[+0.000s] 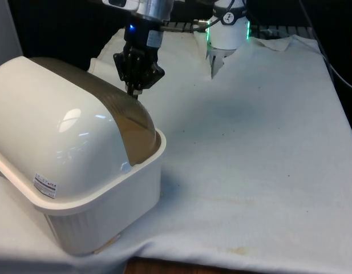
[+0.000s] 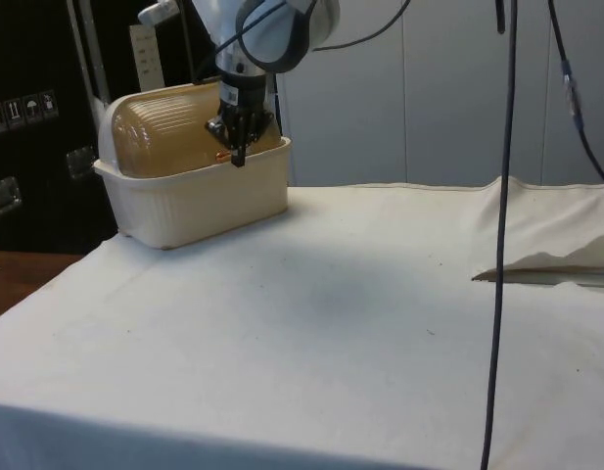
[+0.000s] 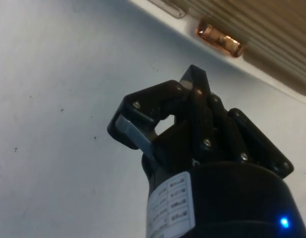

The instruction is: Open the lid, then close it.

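Observation:
A cream bread box (image 1: 101, 220) stands at the front view's left, its back to that camera. Its ribbed, translucent brown roll lid (image 2: 169, 127) is down to the rim in the side view. A small amber handle (image 3: 219, 39) sits at the lid's lower edge, also seen as an orange spot on the handle (image 2: 221, 154) from the side. My black gripper (image 1: 134, 90) points down at the lid's edge, its tip (image 2: 238, 159) just beside the handle. The fingers (image 3: 195, 82) are shut together with nothing between them, a short way off the handle.
White cloth (image 1: 250, 160) covers the table, with a raised fold (image 2: 546, 259) at the side view's right. A black cable (image 2: 502, 196) hangs down in front of the side camera. The robot's base (image 1: 228, 34) stands behind the box.

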Action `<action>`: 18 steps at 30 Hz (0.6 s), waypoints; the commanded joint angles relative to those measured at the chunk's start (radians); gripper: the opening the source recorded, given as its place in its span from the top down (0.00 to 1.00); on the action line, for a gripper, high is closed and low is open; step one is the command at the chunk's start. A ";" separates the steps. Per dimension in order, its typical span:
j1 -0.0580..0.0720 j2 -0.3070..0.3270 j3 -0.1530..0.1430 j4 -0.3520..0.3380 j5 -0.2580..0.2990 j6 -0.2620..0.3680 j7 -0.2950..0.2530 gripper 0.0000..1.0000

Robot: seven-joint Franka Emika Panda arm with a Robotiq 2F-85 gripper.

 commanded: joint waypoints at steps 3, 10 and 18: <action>-0.004 0.012 -0.003 0.014 0.007 0.012 0.008 1.00; -0.004 0.031 -0.014 0.040 0.007 0.009 0.027 1.00; -0.006 0.055 -0.025 0.070 0.006 0.007 0.048 1.00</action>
